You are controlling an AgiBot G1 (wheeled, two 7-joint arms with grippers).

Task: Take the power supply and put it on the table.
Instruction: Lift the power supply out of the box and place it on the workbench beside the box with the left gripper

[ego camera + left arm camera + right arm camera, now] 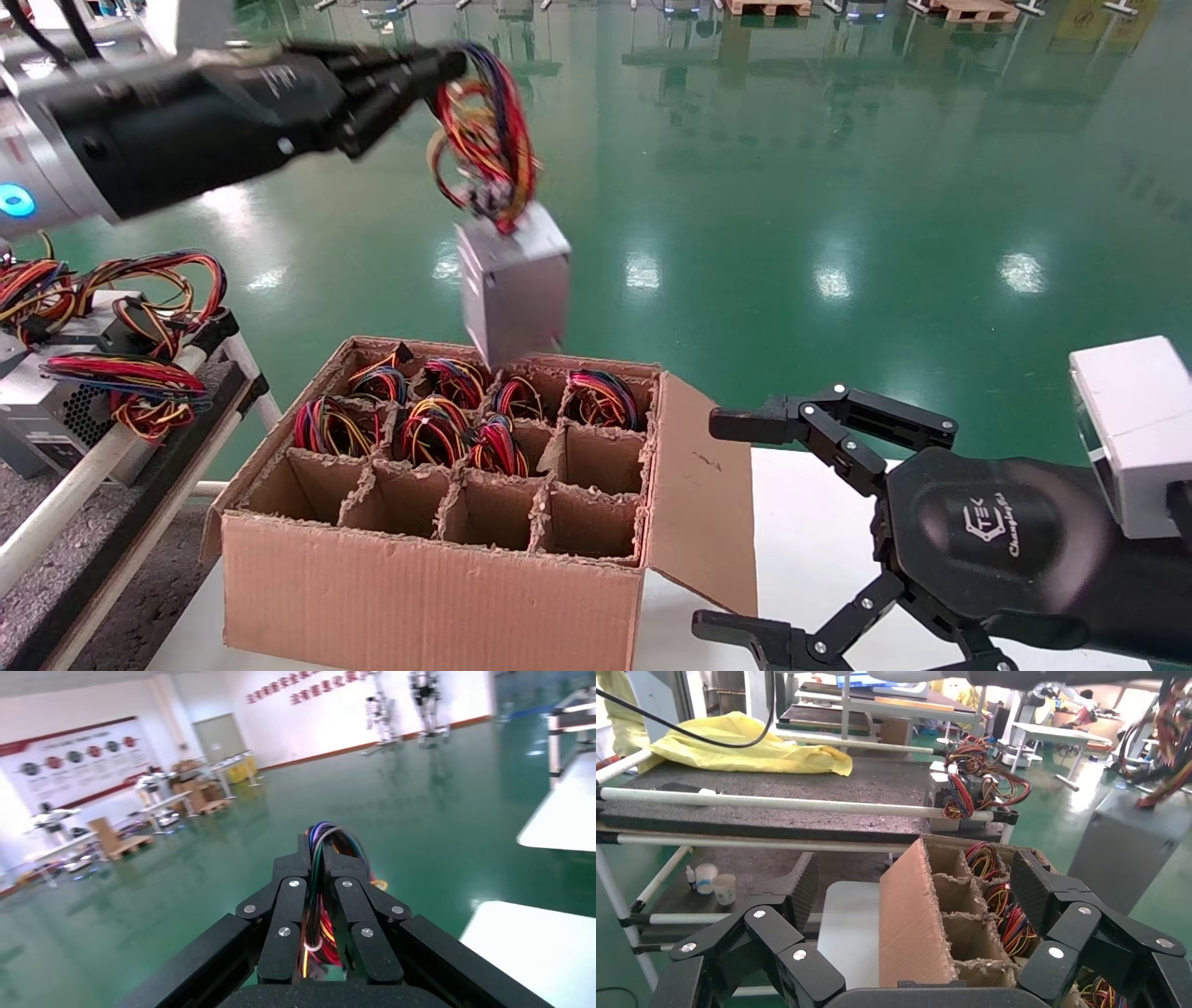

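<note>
The power supply (514, 284), a grey metal box, hangs tilted in the air above the back row of the cardboard box (419, 587). It hangs by its coil of red, purple, blue and orange wires (484, 140). My left gripper (447, 65) is shut on the top of that coil; the left wrist view shows the wires (325, 834) pinched between its fingers (292, 881). The right wrist view has the grey body (1126, 846) at its far side. My right gripper (708, 524) stands open beside the box's right flap, with nothing between its fingers (803, 885).
The divided box holds several more wire-topped units (428, 424) in its back cells; the front cells are empty. It stands on a white table (810, 550). A foam-topped rack (102, 466) at the left carries other power supplies (56, 391). Green floor lies beyond.
</note>
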